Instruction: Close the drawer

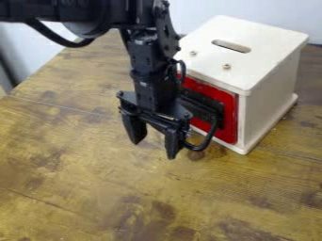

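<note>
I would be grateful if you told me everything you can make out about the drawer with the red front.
The drawer has a glossy red front and a black loop handle that sticks out and curves low toward the tabletop. It sits in the front of a pale cabinet, filling nearly all of that front. The end effector covers part of the front; whether it touches the handle, I cannot tell.

Evenly bright, slightly soft picture
</note>
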### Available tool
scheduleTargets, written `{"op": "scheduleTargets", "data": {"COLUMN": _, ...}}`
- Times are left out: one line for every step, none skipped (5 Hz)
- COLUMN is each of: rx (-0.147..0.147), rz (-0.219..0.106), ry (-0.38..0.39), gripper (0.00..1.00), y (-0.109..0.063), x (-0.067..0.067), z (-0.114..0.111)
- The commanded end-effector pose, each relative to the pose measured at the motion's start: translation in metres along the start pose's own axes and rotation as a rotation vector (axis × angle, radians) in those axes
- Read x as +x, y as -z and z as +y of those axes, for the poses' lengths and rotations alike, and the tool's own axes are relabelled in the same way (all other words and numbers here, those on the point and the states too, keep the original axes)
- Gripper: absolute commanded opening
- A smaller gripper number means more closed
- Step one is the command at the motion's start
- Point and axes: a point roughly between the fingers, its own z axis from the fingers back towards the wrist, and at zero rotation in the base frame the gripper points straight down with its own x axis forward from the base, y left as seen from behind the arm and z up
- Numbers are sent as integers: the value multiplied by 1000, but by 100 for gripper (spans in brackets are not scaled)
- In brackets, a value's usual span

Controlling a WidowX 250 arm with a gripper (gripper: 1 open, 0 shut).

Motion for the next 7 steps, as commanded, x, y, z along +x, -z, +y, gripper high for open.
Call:
{"op": "scheduleTargets", "data": {"rx": 7, "rz": -37, "ry": 4, "gripper": 100, "y": -8, "x": 3, "z": 1}}
{"op": "scheduleTargets", "data": {"rx": 4, "rz": -35, "ry": 8, "gripper": 100, "y": -5, "x": 4, "z": 0}}
{"op": "scheduleTargets", "data": {"rx": 0, "rz": -29, "ry": 10, "gripper": 100, "y": -2, "x": 4, "z": 0}}
{"op": "scheduleTargets", "data": {"rx": -3, "rz": -22, "ry": 12, "gripper": 100, "y": 1, "x": 4, "z": -1}}
{"op": "scheduleTargets", "data": {"rx": -7, "rz": -18, "ry": 11, "gripper": 100, "y": 2, "x": 4, "z": -1}}
{"op": "scheduleTargets", "data": {"rx": -10, "rz": -14, "ry": 8, "gripper": 100, "y": 2, "x": 4, "z": -1}}
{"op": "scheduleTargets", "data": {"rx": -14, "rz": -11, "ry": 5, "gripper": 100, "y": 2, "x": 3, "z": -1}}
